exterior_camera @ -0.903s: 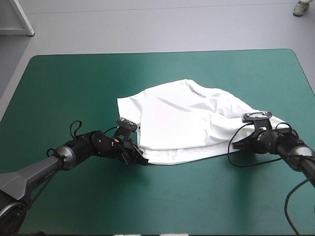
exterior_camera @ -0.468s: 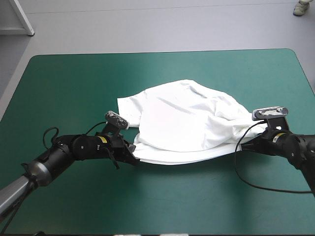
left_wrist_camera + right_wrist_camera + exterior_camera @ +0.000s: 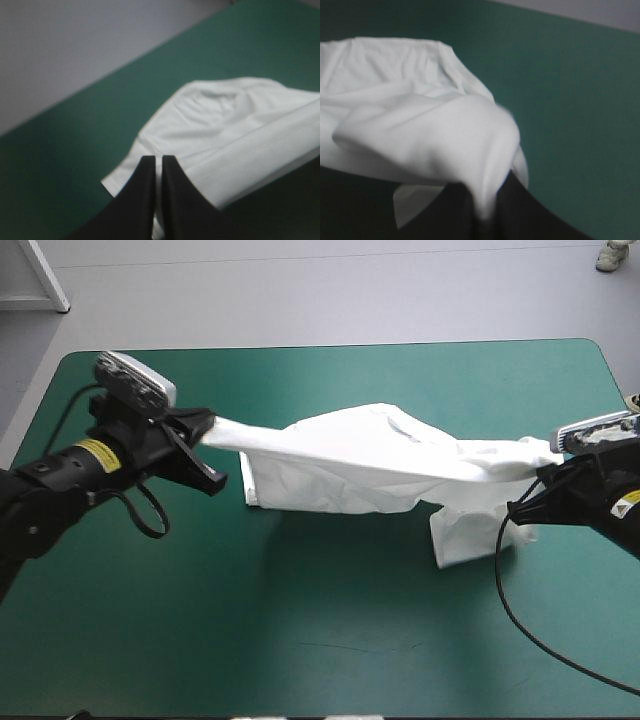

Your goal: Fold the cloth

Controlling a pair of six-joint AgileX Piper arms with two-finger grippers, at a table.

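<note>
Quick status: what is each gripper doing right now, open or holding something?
Left gripper: shut on the white short-sleeved T-shirt, one end lifted.
Right gripper: shut on the T-shirt's other end.

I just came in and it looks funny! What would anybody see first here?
You'd first see the white short-sleeved T-shirt stretched like a hammock above the middle of the teal-green table cover, its lower part hanging down to the table. The left arm's black finned claw pinches one end near the table's left side, and the right arm's black finned claw pinches the other near the right edge.
</note>
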